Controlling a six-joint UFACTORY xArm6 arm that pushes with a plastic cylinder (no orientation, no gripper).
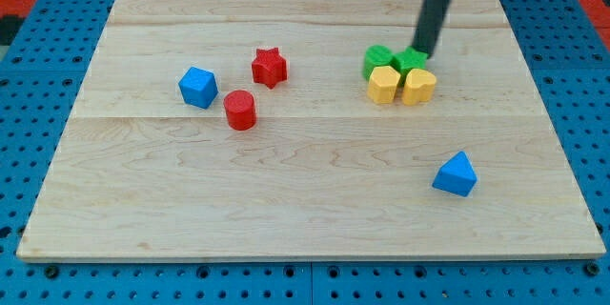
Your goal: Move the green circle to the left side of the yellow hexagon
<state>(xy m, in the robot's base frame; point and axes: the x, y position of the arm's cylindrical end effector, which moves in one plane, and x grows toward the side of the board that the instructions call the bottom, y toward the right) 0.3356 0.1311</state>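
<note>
The green circle [377,58] sits right of the board's centre, touching the yellow hexagon [383,84] just below it. A green star [412,59] lies right of the circle, above a yellow heart [418,86]. These blocks form a tight cluster. My tip [423,52] is at the upper right of the cluster, touching the green star's right edge, with the rod rising to the view's top.
A red star [269,66], a red cylinder [240,110] and a blue cube [198,87] lie left of centre. A blue triangle [456,173] lies at the lower right. The wooden board [305,200] rests on a blue pegboard.
</note>
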